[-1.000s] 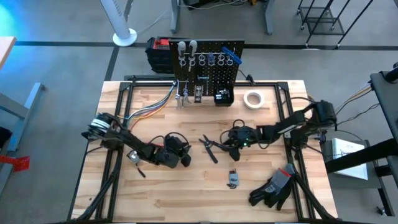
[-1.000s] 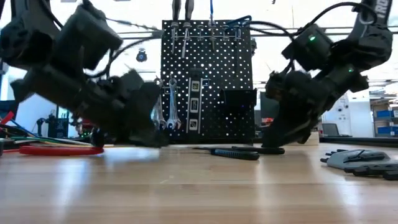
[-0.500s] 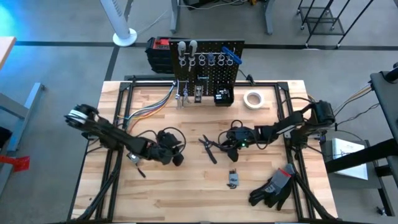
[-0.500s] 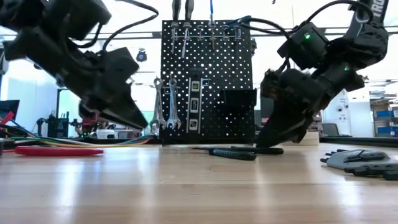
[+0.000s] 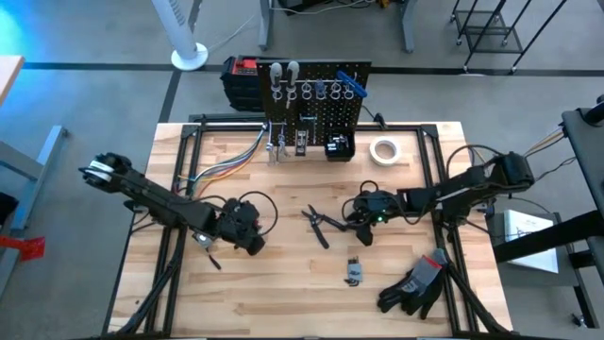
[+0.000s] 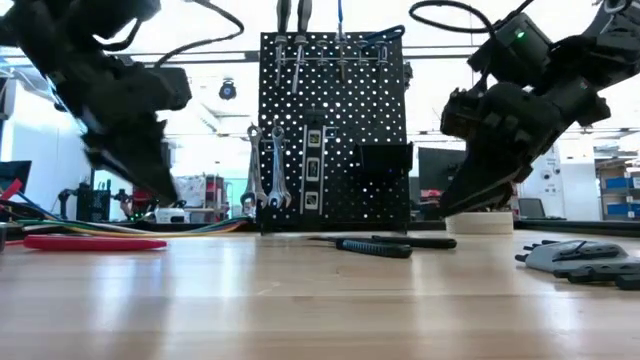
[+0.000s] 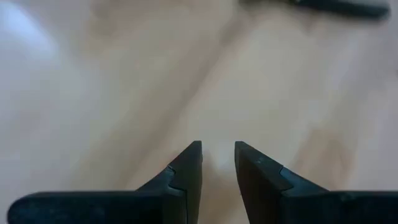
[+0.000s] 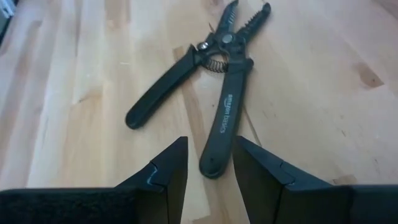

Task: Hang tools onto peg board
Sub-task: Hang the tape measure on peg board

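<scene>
R gripper [image 8: 208, 165] hung tilted low over the table [image 5: 283, 293], fingers a narrow gap apart, holding nothing; one black pliers [image 8: 217, 106] lay flat w/ a handle end right between the fingertips. L gripper [image 7: 217, 163] pointed down over bare wood, fingers slightly parted, empty. One peg board [image 5: 311, 99] stood upright well beyond both; two wrenches [image 6: 264, 165] hung on it.

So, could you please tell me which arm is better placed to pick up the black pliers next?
The right. Its claw hangs just over a handle of the black pliers, fingers apart. The left claw is off to the side over bare table.
</scene>
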Controlling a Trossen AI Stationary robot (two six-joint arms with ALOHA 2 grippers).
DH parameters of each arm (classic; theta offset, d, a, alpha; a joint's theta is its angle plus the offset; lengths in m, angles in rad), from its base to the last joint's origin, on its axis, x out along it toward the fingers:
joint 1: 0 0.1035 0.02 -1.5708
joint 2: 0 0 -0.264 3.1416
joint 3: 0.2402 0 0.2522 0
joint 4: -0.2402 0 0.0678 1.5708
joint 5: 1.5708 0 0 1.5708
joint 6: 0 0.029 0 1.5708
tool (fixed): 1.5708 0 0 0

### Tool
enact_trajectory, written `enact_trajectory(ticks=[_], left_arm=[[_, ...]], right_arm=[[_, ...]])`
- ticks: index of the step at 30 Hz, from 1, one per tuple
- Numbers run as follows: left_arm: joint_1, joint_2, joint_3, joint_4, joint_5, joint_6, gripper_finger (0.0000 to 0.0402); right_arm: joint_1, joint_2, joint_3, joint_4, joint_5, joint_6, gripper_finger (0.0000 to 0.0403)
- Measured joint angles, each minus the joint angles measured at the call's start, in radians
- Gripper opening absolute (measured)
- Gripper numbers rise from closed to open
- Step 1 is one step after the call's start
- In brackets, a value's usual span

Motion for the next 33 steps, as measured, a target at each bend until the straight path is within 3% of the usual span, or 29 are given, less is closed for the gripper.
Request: enact_trajectory(ticks=[6,13,21,23,25,29,33], left_arm=[[-0.005,0.014,0.038,-0.143,0.264,-0.009,0.0084],[-0.01,0.026,0.082,-0.289,0.328,0.029,0.0084],[-0.01,0.026,0.176,-0.506,0.273,0.064,0.0084],[-0.013,0.026,0.193,-0.539,0.322,-0.012,0.0084],[-0.019,0.026,0.202,-0.583,0.436,-0.148,0.0084],[-0.099,0.026,0.209,-0.619,0.571,-0.313,0.0084],[-0.246,0.039,0.209,-0.621,0.519,-0.15,0.0084]], right_arm=[[0.002,-0.062,-0.038,0.001,0.0,-0.01,0.0112],[0.011,-0.099,-0.059,0.001,0.0,-0.005,0.0112],[0.026,-0.094,-0.059,0.008,-0.005,0.004,0.0105],[0.028,-0.09,-0.059,0.006,-0.01,0.011,0.0107],[0.029,-0.088,-0.06,-0.005,-0.019,0.026,0.011],[0.037,-0.085,-0.059,-0.001,-0.019,0.027,0.0114],[0.037,-0.086,-0.059,0.004,-0.018,0.01,0.0111]])
